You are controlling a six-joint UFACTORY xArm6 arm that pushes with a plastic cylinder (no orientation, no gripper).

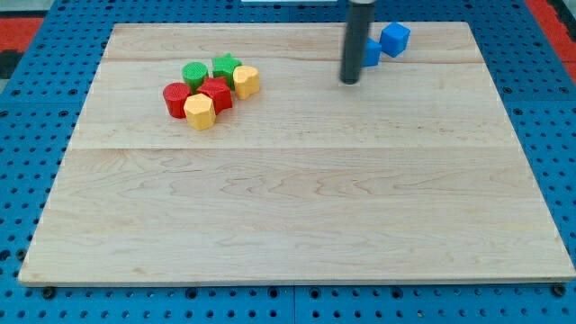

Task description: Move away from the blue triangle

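Observation:
A blue block (pixel 372 52), the blue triangle as far as its shape shows, lies at the view's top right, half hidden behind my rod. A second blue block (pixel 395 38), a cube, sits just right of it, touching or nearly so. My tip (pixel 349 81) rests on the board just left of and below the blue triangle, very close to it.
A tight cluster sits at the view's upper left: a red cylinder (pixel 175 98), a red block (pixel 216 94), a green cylinder (pixel 194 73), a green star (pixel 225 66), a yellow block (pixel 199 112) and a yellow block (pixel 246 81). The wooden board (pixel 297 207) lies on blue pegboard.

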